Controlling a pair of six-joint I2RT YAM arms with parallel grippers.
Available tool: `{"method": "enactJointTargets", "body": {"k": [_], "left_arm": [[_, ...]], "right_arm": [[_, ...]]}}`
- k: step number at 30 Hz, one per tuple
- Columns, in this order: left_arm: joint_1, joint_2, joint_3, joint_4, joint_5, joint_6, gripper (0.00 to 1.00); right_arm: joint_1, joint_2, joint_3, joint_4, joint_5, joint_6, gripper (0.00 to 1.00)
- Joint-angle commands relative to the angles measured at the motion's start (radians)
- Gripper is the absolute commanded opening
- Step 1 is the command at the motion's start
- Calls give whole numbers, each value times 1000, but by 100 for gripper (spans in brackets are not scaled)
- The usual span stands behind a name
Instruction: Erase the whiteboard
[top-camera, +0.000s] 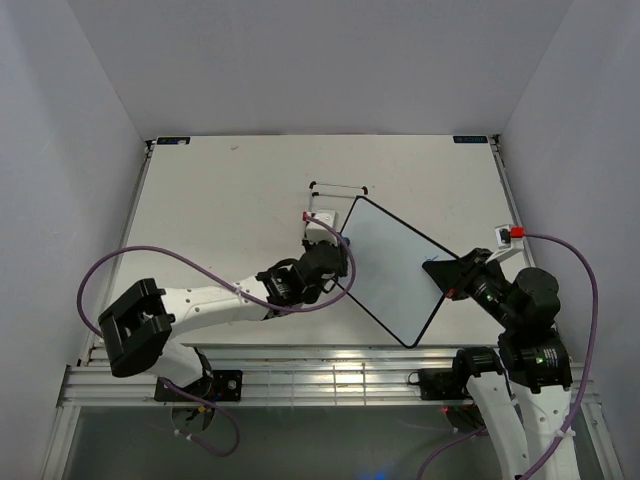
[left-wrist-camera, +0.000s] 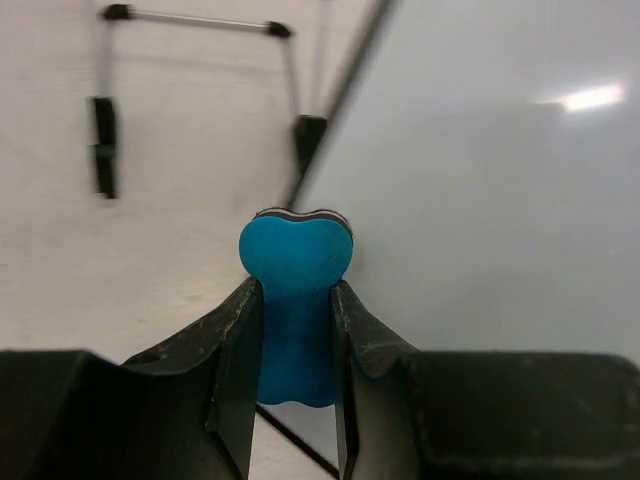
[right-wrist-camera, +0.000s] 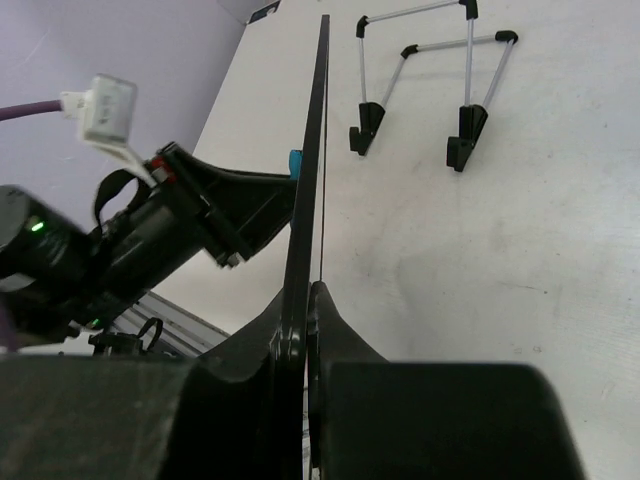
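White tabletop (top-camera: 230, 200) spreads widest, and slanting across the middle of it is the whiteboard (top-camera: 395, 270), its face looking blank from here, but for a small blue mark near the right gripper. Whether its lower corner rests on the table, I can't tell.

Over to the right gripper (right-wrist-camera: 303, 320): jaws pinched hard onto the board's thin black rim at its right side, carrying it. I'd judge that board light, thin and stiff, with a slick face. The rim is the sensible place to take it, though a one-edge grip may let it swing if pressed hard.

Left gripper (left-wrist-camera: 296, 330) now: jaws narrow, clamped on the waist of the blue bone-shaped eraser (left-wrist-camera: 295, 255), whose head sits right at the board's left rim. Contact with the face I can't confirm.

Behind, the silver and black wire stand (top-camera: 338, 187) sits on the table, holding nothing.

The count: two arms, one whiteboard, one stand, one eraser.
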Motion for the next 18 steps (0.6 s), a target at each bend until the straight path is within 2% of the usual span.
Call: {"method": "enactJointTargets", "body": {"k": [1, 3, 8, 10, 15, 18], "left_arm": [[114, -44, -104, -79, 22, -28, 0], [179, -108, -138, -89, 38, -40, 0], [238, -207, -200, -106, 40, -62, 0], [249, -207, -197, -187, 29, -92, 0], [278, -158, -181, -380, 22, -276, 0], [277, -149, -204, -416, 40, -344, 2]], "right_arm": [[21, -26, 161, 236, -251, 102, 8], [20, -25, 156, 217, -240, 86, 8], [21, -39, 76, 219, -187, 10, 8], [21, -55, 43, 251, -171, -15, 8], [21, -62, 61, 260, -124, -137, 8], [21, -53, 82, 240, -90, -197, 8]]}}
